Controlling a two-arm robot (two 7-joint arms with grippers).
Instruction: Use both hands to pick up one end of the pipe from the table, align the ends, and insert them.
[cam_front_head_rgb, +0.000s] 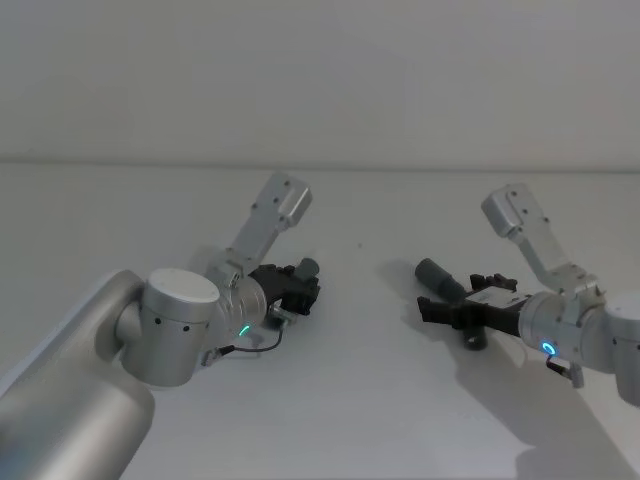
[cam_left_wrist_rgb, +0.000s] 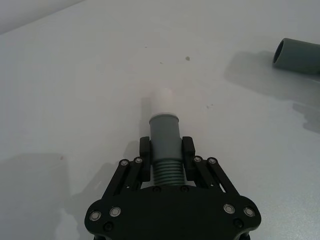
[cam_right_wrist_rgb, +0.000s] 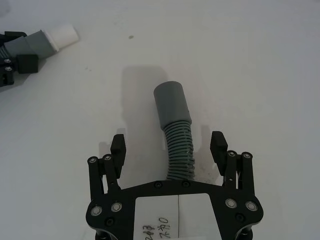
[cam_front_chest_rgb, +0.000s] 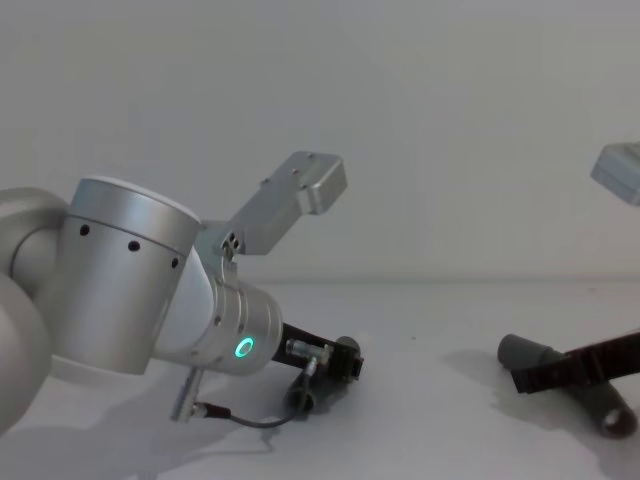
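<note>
My left gripper (cam_left_wrist_rgb: 166, 149) is shut on one pipe piece (cam_left_wrist_rgb: 165, 131), just ahead of its ribbed body, by its grey collar, which ends in a white tip (cam_left_wrist_rgb: 164, 102). In the head view this gripper (cam_front_head_rgb: 300, 288) sits low over the table (cam_front_head_rgb: 360, 410), left of centre. To the right lies the other pipe piece (cam_right_wrist_rgb: 179, 150) with its wide grey end (cam_right_wrist_rgb: 171, 102) pointing toward the left gripper. My right gripper (cam_right_wrist_rgb: 168, 149) stands open astride its ribbed body, with a finger (cam_right_wrist_rgb: 218, 146) on each side and gaps to the pipe. From the chest view, the right gripper (cam_front_chest_rgb: 530, 378) rests low beside that pipe (cam_front_chest_rgb: 522, 350).
The table is a plain white surface with a few small specks (cam_left_wrist_rgb: 187, 58) between the two pipe pieces. A thin cable (cam_front_head_rgb: 262, 345) loops off the left wrist. A pale wall (cam_front_head_rgb: 320, 80) bounds the table at the back.
</note>
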